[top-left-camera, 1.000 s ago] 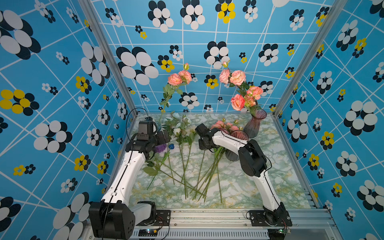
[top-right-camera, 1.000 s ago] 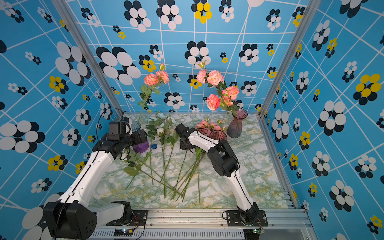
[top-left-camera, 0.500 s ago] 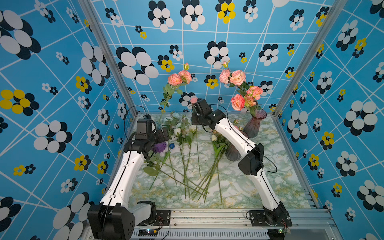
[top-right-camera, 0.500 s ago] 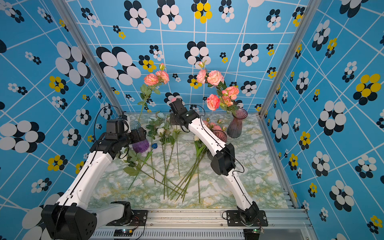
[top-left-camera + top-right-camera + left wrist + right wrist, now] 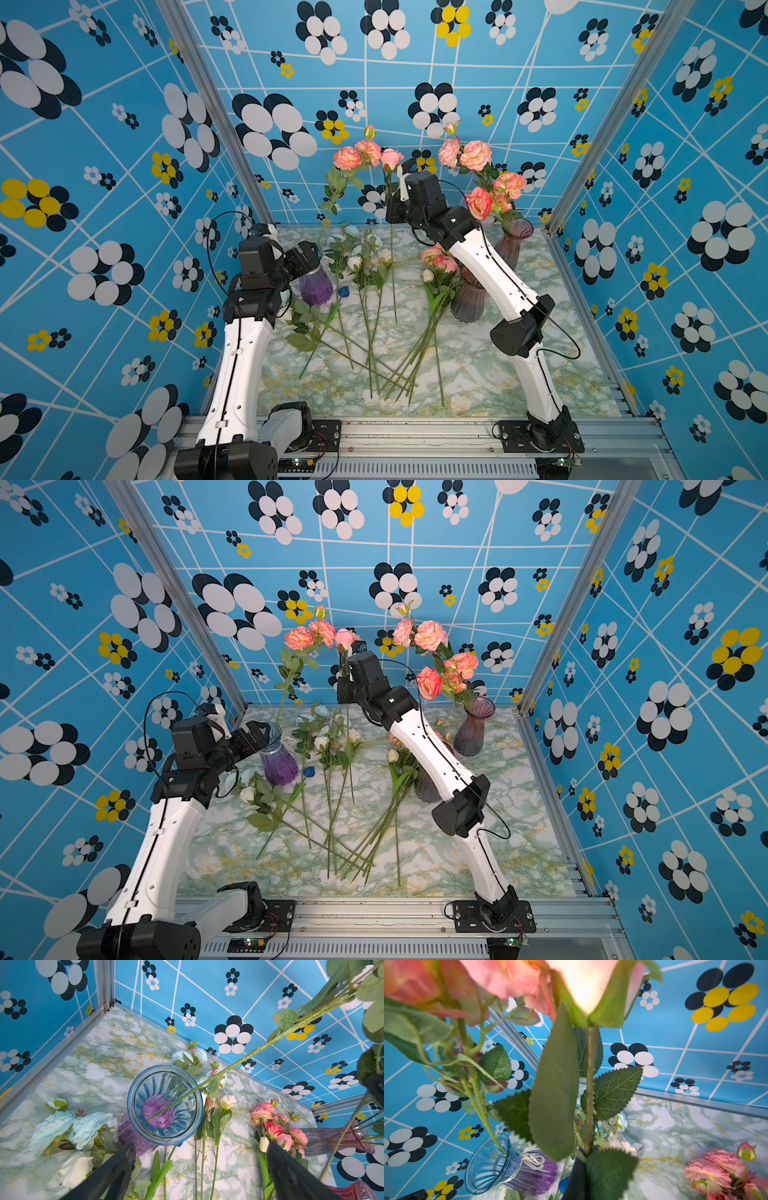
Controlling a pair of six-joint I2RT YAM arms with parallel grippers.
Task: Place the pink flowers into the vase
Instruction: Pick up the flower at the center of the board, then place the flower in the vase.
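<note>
My right gripper (image 5: 392, 204) is shut on the stem of a pink rose (image 5: 390, 158), held upright high near the back wall; in the right wrist view the stem (image 5: 589, 1088) rises from the closed jaws. A blue-rimmed purple vase (image 5: 316, 284) stands at the left and holds one stem with pink flowers (image 5: 356, 154). My left gripper (image 5: 308, 257) hovers open just above and beside this vase (image 5: 165, 1105); its fingers (image 5: 116, 1172) are empty. More pink flowers (image 5: 436, 257) lie on the table.
A mauve vase (image 5: 513, 245) at the back right holds several pink blooms (image 5: 478, 199). Another dark vase (image 5: 467, 301) stands partly behind my right arm. White flowers (image 5: 365, 257) and long green stems (image 5: 374, 353) lie across the marble table (image 5: 498, 386), with a small blue flower (image 5: 343, 292).
My right arm has risen from the table to the back wall, carrying the pink rose up with it. The left arm has risen a little.
</note>
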